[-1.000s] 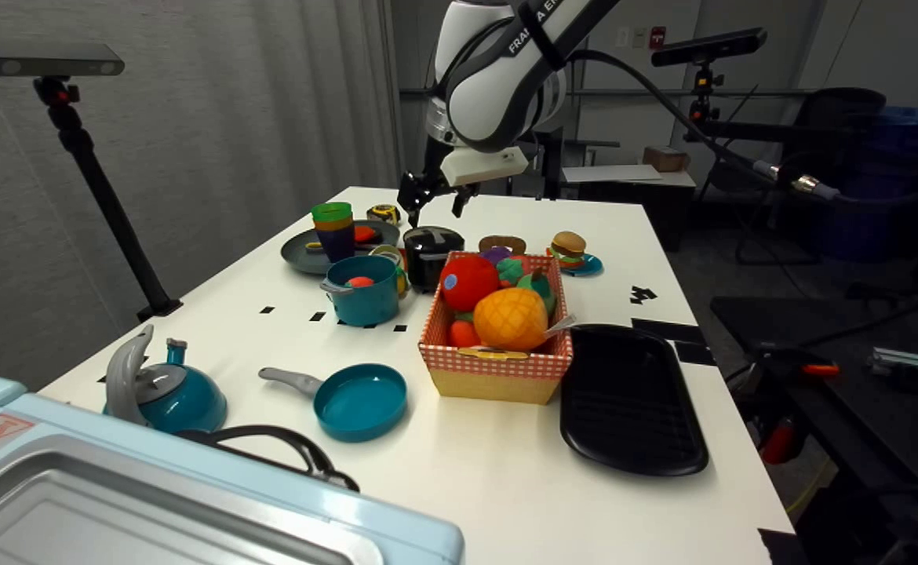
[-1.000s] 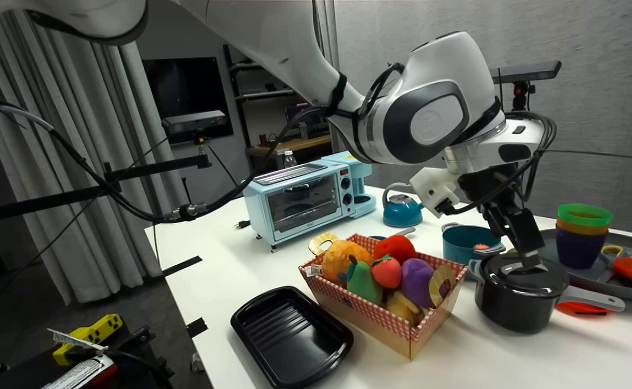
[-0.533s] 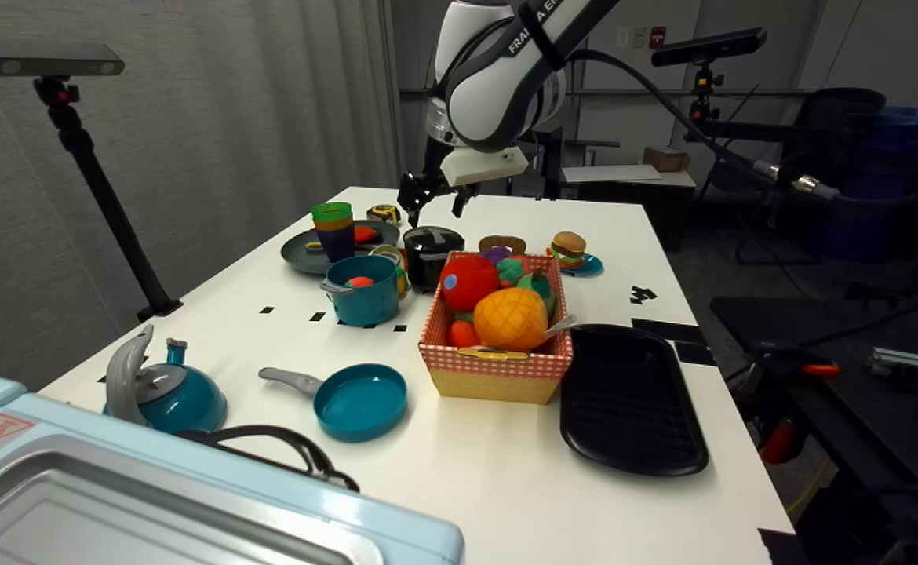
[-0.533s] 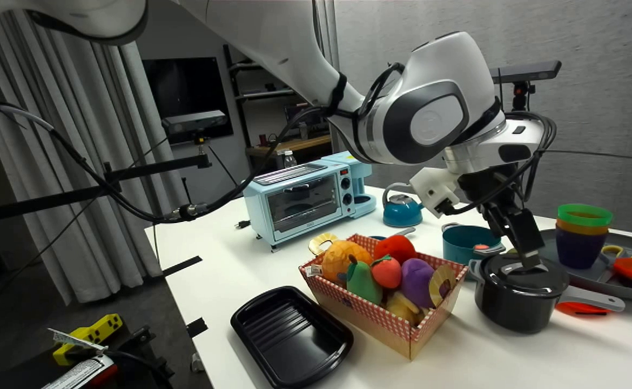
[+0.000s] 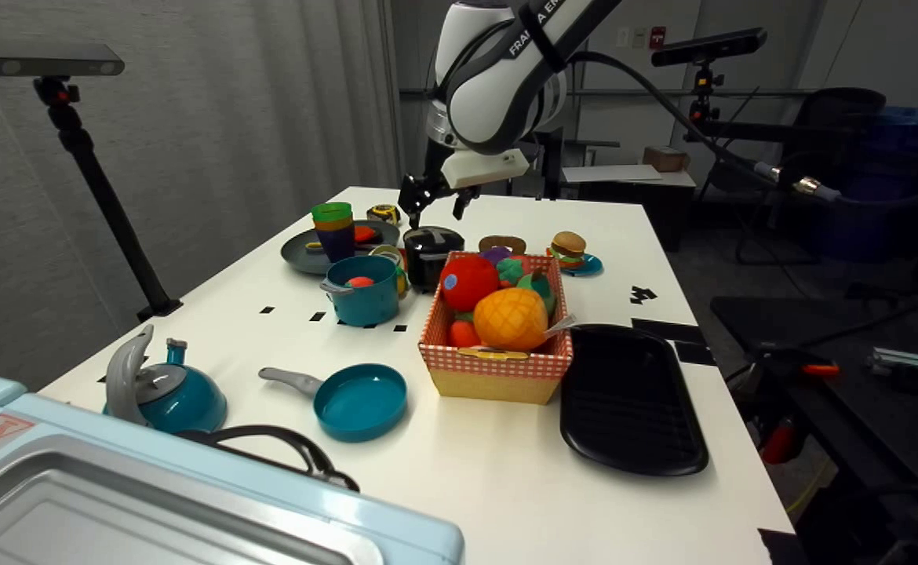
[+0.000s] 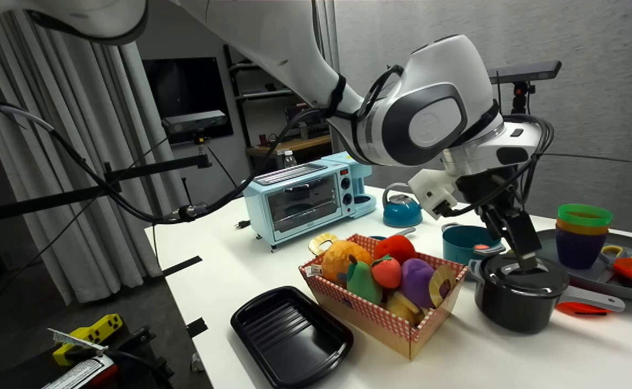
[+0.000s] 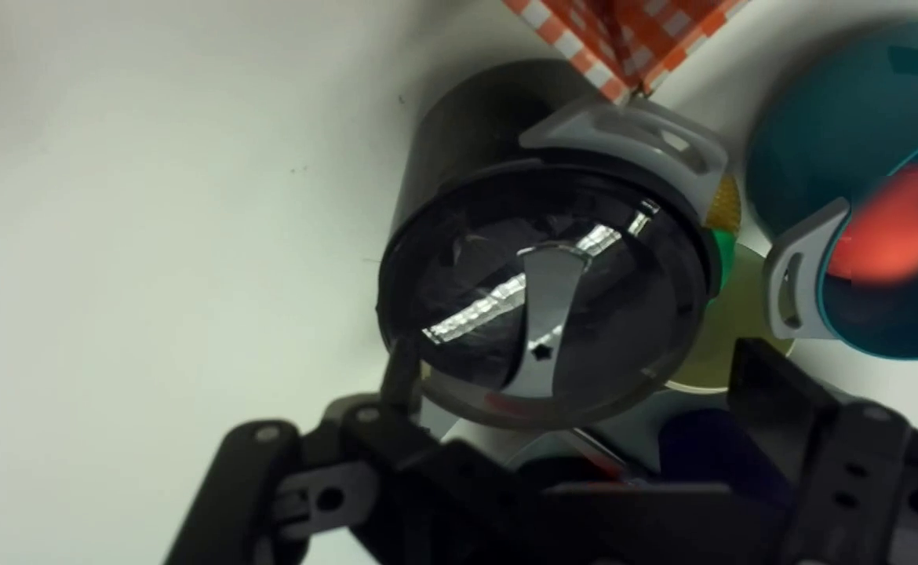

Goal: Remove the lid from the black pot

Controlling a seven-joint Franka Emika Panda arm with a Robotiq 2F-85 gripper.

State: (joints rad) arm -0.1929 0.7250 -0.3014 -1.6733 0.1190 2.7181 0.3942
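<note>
The black pot (image 6: pixel 513 310) stands upright on the white table and also shows in an exterior view (image 5: pixel 424 275) and the wrist view (image 7: pixel 467 129). Its round dark glossy lid (image 7: pixel 632 314) sits on the rim. A grey strap handle (image 7: pixel 551 314) with a small star crosses the lid's top. My gripper (image 7: pixel 581 357) points down over the pot, open and empty, with its fingers (image 7: pixel 773 384) wide apart on either side of the lid handle. In an exterior view the gripper (image 5: pixel 437 217) is just above the lid. Whether a fingertip touches the lid cannot be told.
A red-checked basket (image 6: pixel 367 321) of toy food stands close beside the pot. A teal pot (image 6: pixel 459 243) is on another side. Stacked cups (image 6: pixel 580 243) stand on a grey plate (image 6: pixel 548 243). The pot's grey long handle (image 6: pixel 591 297) sticks out over the table. A black tray (image 6: pixel 294 340) lies beyond the basket.
My gripper and wrist have shifted very slightly in the last half second, a little to the left in an exterior view. The lid and the pot have not moved.
</note>
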